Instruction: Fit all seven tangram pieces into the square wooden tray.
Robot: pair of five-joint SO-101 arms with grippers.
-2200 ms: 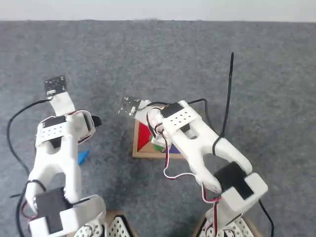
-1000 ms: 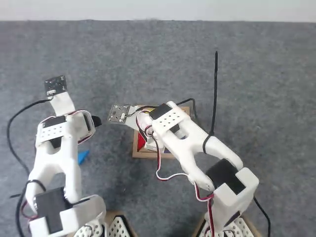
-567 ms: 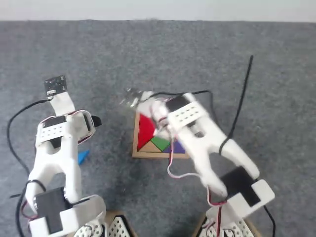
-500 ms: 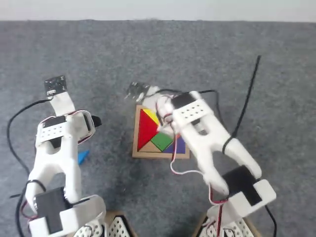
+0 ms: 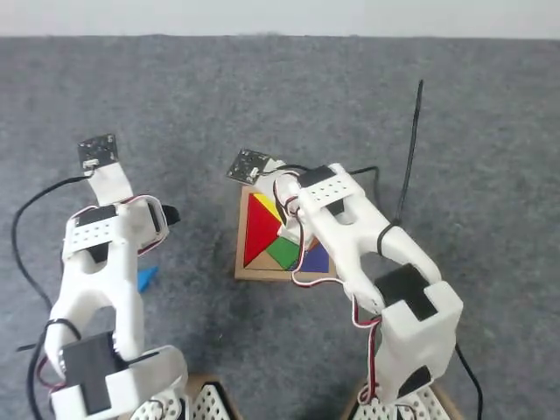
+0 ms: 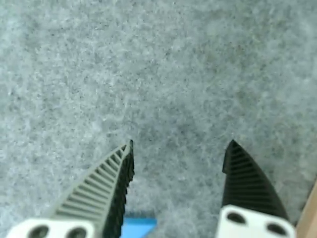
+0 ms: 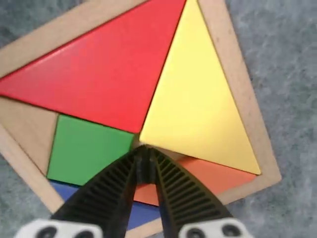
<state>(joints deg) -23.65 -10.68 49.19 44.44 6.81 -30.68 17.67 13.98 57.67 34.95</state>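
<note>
Fingers of the right gripper [image 7: 144,151] are pinched fully together, nothing held. Tips sit over the spot where red triangle [image 7: 99,64], yellow triangle [image 7: 198,104], green square [image 7: 86,148] and orange piece [image 7: 208,173] meet; I can't tell if they touch. All four lie flat in the square wooden tray [image 7: 237,84]. Dark blue piece [image 7: 143,213] shows between the finger roots, also in the tray. Bare wood slot [image 7: 27,126] just beside the green square, away from the fingers.

Left gripper [image 6: 181,146]: fingers spread wide, holding nothing, over the grey desk [image 6: 173,59]. Light blue triangle [image 6: 138,225] lies on the desk back by one finger's root, well apart from the tray.
</note>
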